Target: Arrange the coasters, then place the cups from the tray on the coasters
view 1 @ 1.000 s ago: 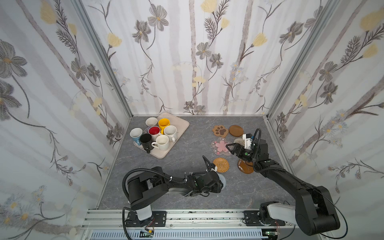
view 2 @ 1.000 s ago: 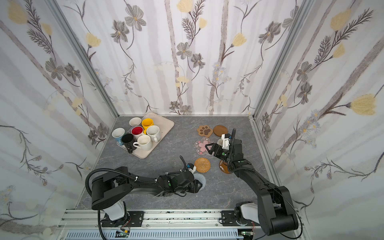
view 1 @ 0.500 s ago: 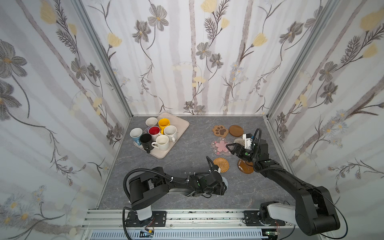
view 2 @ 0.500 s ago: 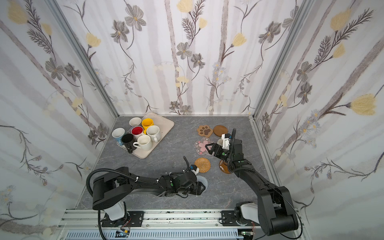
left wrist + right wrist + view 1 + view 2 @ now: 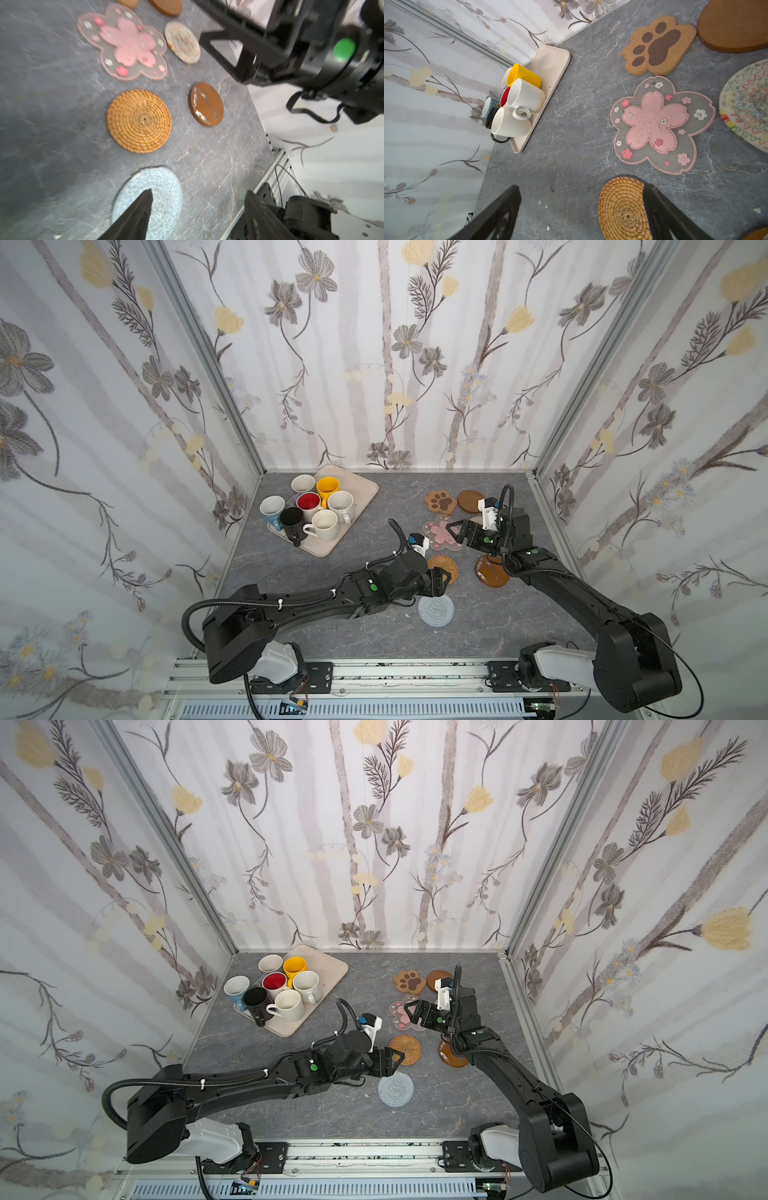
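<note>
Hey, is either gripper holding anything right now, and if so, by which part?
Nothing is held. The left gripper hangs open by the grey-blue crocheted coaster; the right gripper is open and empty.

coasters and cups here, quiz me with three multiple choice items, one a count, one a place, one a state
1. How many cups stand clustered at the tray?
A. four
B. seven
C. ten

2. Where does the grey-blue coaster lie?
A. on the tray
B. flat on the table, nearer the front rail than the rattan coaster
C. on top of a cup

3. How do the jaws of the left gripper stand?
A. shut on a cup
B. shut on the grey-blue coaster
C. open, holding nothing

Answers:
1 B: seven rims can be counted in both top views.
2 B: both top views show it on bare table, closest of the coasters to the rail.
3 C: the left wrist view shows its fingers wide apart, gripping nothing.
</note>
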### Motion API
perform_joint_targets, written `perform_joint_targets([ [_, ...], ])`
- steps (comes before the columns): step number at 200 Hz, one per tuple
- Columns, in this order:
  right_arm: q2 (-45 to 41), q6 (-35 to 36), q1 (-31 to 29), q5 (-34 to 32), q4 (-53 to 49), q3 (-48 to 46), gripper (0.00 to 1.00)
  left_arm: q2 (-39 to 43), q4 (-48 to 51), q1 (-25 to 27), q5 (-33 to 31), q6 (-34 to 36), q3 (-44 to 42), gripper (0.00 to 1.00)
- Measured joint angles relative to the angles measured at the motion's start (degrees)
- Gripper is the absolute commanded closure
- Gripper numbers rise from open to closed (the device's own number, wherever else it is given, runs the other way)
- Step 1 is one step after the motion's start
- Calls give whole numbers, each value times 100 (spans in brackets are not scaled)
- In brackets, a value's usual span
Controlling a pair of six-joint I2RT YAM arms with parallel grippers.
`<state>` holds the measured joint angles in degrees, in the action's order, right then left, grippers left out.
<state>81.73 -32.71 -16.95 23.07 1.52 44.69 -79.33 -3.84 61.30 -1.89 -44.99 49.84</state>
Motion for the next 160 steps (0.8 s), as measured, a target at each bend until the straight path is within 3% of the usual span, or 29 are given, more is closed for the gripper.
perform_joint_targets([
  [32,424,317,-389,-396,-450,745,15,1147,361,-684,-254,127,-492,34],
  [81,1967,601,-957,-820,-1115,2511,18,2391,1202,-1801,-514,280,-1150,36],
  [110,2966,601,-1268,-859,-1246,3571,23,2599,1631,-2697,-492,343,-1554,43],
  [160,4546,52,-1473,-706,-1322,5119,28,2315,1873,-3689,-424,455,-1910,49],
])
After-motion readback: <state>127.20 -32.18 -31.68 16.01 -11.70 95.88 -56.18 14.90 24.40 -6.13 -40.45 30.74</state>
